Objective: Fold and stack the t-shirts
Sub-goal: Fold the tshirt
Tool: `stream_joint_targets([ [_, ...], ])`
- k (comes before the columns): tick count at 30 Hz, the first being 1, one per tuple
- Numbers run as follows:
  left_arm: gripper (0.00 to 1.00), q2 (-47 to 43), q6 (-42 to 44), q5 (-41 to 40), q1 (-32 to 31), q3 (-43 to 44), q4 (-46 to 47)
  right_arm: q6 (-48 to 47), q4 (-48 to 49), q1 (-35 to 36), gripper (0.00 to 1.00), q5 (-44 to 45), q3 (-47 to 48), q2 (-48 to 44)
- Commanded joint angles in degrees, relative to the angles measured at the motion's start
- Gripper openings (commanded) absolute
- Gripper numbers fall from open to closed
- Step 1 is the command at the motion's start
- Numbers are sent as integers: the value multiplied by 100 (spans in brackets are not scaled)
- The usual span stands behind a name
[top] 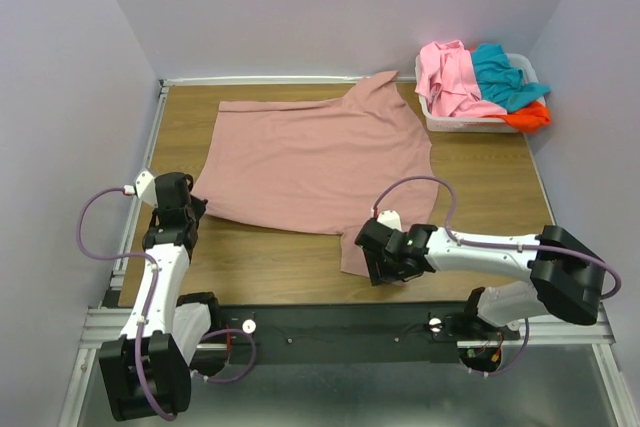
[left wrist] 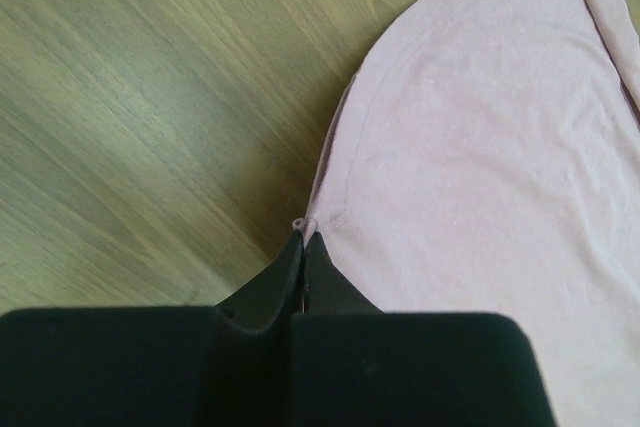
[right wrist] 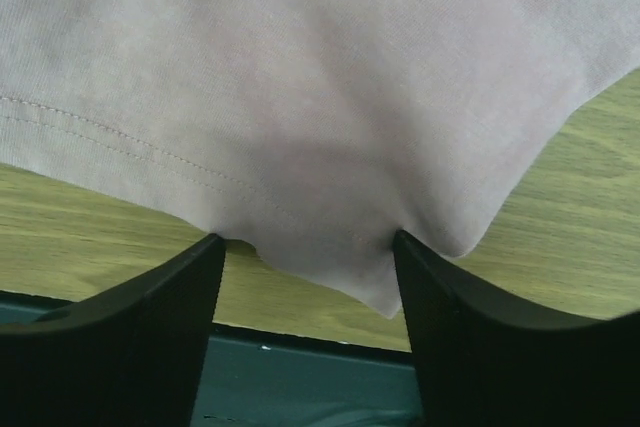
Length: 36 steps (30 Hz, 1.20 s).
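A white basket (top: pixel 470 126) sits at the far right of the wooden table (top: pixel 290 257).

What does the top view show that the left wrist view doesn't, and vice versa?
Top only: the basket holding the pink tee, teal tee and orange tee, and the right gripper at the mauve shirt's near corner. Left wrist only: the left gripper shut on that shirt's edge, seen close. Both: the shirt lying on the wooden table.
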Motion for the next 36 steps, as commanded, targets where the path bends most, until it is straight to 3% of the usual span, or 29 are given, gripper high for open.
stream_joint_targets([
  [1, 0, -3, 6, -162, 25, -65, -47, 187, -137, 33, 72, 498, -81, 413],
  [2, 0, 15, 6, -162, 25, -73, -47, 196, -129, 42, 69, 507, -73, 466],
  [6, 0, -3, -12, -136, 25, -65, -82, 170, -14, 42, 37, 359, -99, 554],
  [7, 0, -20, -21, -127, 33, -65, -91, 152, -14, 42, 21, 288, -90, 537],
  [10, 0, -91, -56, -144, 25, -12, -283, 73, -23, 42, 0, -193, -90, 222],
  [15, 0, -459, -617, -460, 25, 181, -1029, 20, -329, 218, 0, -1213, -152, -806],
  [22, 0, -1619, -1154, -698, 16, 182, -1532, 363, -1042, 798, 0, -1382, 15, -1124],
  [26, 0, -1928, -1110, -680, 16, 102, -1418, 520, -1331, 789, 0, -874, 304, -1273],
  [31, 0, -1472, -979, -619, 25, 163, -1339, 627, -1455, 719, 1, -92, 647, -1283],
  [36, 0, -1049, -900, -584, 25, 208, -1225, 259, -1456, 35, 0, 331, 1051, -1212],
])
